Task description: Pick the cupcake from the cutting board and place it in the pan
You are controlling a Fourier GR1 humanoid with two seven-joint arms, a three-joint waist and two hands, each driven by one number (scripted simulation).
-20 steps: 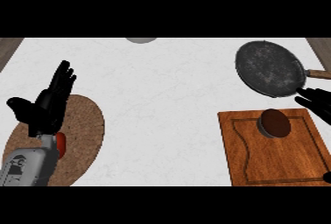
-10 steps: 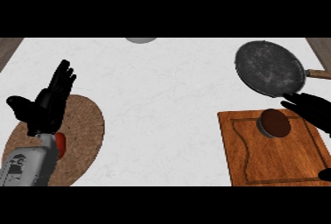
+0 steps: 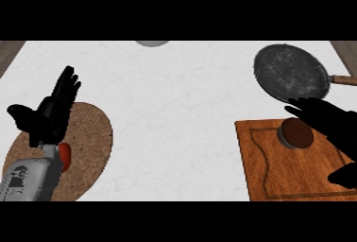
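Observation:
The cupcake [image 3: 295,133], brown-topped in a pale wrapper, sits near the far edge of the wooden cutting board [image 3: 282,175] at the right. My right hand [image 3: 327,120] hovers over the cupcake's right side, fingers spread and straight. The dark round pan [image 3: 289,71] lies beyond the board at the far right, its wooden handle pointing right. My left hand [image 3: 49,113] rests open with fingers up at the left.
A round woven mat [image 3: 87,137] lies under the left forearm, with a small red object [image 3: 64,156] showing on it. A grey round thing [image 3: 152,43] peeks in at the counter's far edge.
My right hand has moved left from the view's right edge onto the board and now reaches over the cupcake. The left hand has stayed still.

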